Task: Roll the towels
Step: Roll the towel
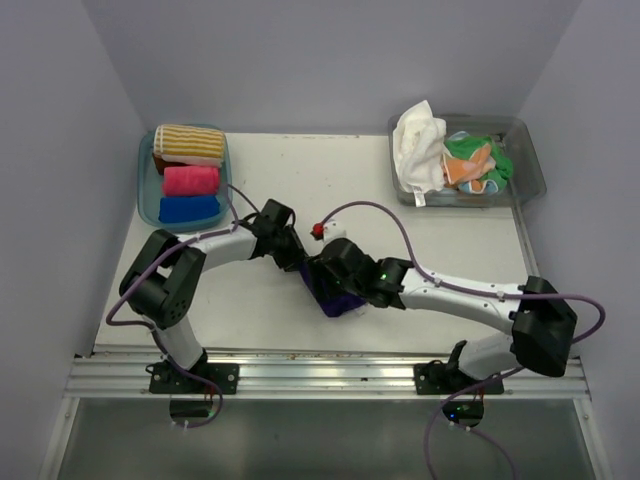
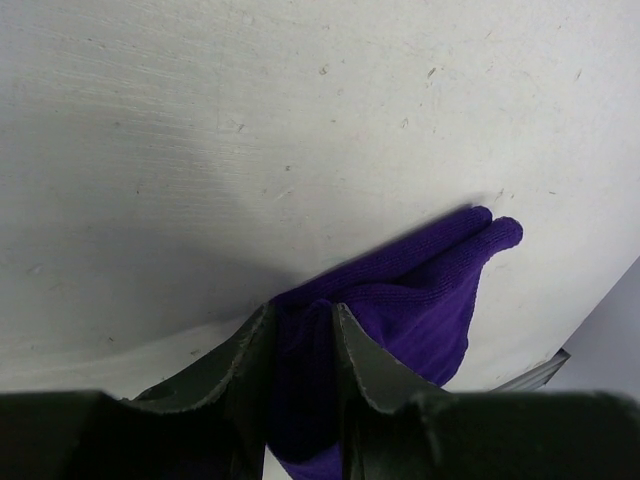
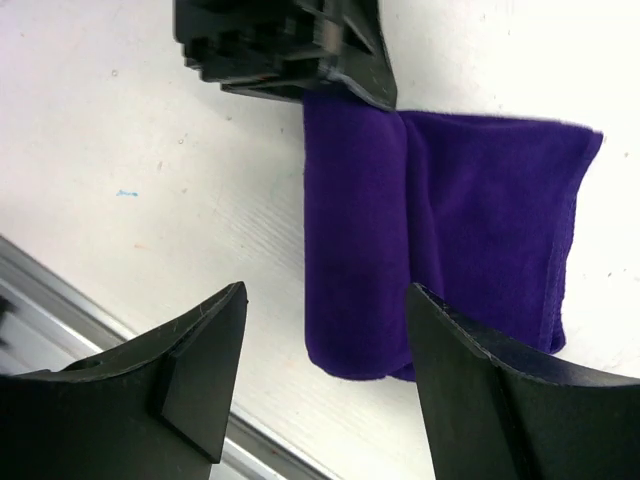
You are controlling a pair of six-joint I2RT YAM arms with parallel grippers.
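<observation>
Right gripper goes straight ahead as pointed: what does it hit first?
Probably the purple towel: its rolled part lies right ahead of the open right gripper. The left gripper sits beyond it, though depth is unclear.

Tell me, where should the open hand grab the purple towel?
Grab the rolled part of the purple towel at its free end, near the table edge, coming straight down with one finger on each side. It is a thick ridge there, the left hand pinches the far end, and the right hand hovers open just above it.
</observation>
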